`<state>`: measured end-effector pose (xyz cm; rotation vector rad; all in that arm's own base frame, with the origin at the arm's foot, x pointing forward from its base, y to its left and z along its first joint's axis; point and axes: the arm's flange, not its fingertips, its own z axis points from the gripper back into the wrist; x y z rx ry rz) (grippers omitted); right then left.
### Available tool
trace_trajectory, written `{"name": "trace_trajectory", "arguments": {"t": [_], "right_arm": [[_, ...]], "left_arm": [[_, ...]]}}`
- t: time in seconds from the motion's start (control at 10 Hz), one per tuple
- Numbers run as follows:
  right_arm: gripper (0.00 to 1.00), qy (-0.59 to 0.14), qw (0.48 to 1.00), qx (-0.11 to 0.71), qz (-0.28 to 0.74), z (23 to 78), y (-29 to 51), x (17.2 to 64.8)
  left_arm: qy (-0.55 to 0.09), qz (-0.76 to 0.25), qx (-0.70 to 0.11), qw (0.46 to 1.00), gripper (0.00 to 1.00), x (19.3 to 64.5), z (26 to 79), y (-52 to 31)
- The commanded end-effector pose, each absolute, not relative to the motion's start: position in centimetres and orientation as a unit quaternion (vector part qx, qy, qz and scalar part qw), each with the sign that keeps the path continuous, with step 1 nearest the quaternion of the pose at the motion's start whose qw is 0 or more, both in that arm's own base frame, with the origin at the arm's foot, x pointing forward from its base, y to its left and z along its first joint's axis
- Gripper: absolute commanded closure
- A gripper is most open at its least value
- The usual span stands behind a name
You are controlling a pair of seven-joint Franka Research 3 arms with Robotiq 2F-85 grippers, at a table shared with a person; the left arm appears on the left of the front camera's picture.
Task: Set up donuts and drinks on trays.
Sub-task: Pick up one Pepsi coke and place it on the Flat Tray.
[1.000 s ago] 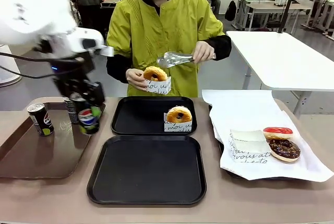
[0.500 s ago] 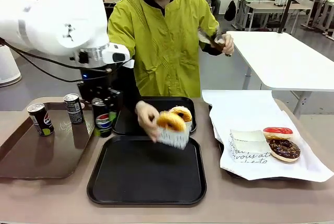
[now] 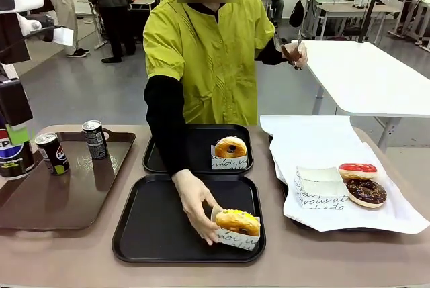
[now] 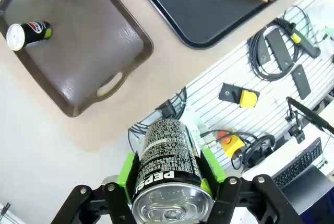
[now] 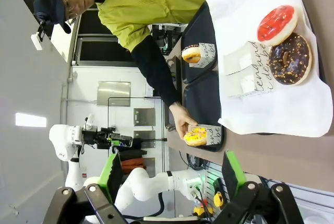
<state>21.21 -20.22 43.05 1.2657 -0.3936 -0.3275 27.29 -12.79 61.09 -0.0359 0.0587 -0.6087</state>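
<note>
Your left tool (image 4: pixel 168 173) pinching a Pepsi can (image 4: pixel 167 148) at the tabletop's (image 3: pixel 336 261) left end, your right tool (image 5: pixel 171 174) spread and holding nothing, person's hand (image 3: pixel 195 207) on a yellow-iced donut (image 3: pixel 236 221) in the near black tray (image 3: pixel 154 234), sleeved donut (image 3: pixel 230 147) in the far black tray (image 3: pixel 175 150), two more cans (image 3: pixel 52 152) (image 3: pixel 95 139) on the brown tray (image 3: pixel 40 201).

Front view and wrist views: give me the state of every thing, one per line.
Left gripper, shut on a Pepsi can, held in the air.
Right gripper, open, empty.
Near black tray, one sleeved yellow-iced donut, person's hand on it.
Far black tray, one sleeved donut.
Brown tray, two Pepsi cans upright.
Red-iced donut and chocolate donut, unsleeved on white paper.
</note>
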Motion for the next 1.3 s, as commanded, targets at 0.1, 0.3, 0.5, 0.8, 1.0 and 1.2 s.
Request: {"name": "trace_trajectory", "arguments": {"t": [0.1,0.3,0.5,0.8,1.0,1.2], "right_arm": [[0.00,-0.183,0.775,0.586,-0.149,43.1,-20.2,21.2],[0.00,-0.183,0.775,0.586,-0.149,43.1,-20.2,21.2],[0.00,-0.183,0.775,0.586,-0.149,43.1,-20.2,21.2],[0.00,-0.183,0.775,0.586,-0.149,43.1,-20.2,21.2],[0.00,-0.183,0.775,0.586,-0.149,43.1,-20.2,21.2],[0.00,-0.183,0.775,0.586,-0.149,43.1,-20.2,21.2]], "left_arm": [[0.033,-0.310,-0.014,0.950,0.39,26.7,61.4,-13.1],[0.033,-0.310,-0.014,0.950,0.39,26.7,61.4,-13.1],[0.033,-0.310,-0.014,0.950,0.39,26.7,61.4,-13.1],[0.010,-0.347,-0.009,0.938,0.39,29.2,58.3,-16.4],[-0.010,-0.369,0.001,0.929,0.39,34.6,53.2,-24.7],[-0.044,-0.324,0.009,0.945,0.39,39.5,51.1,-29.0]]}}
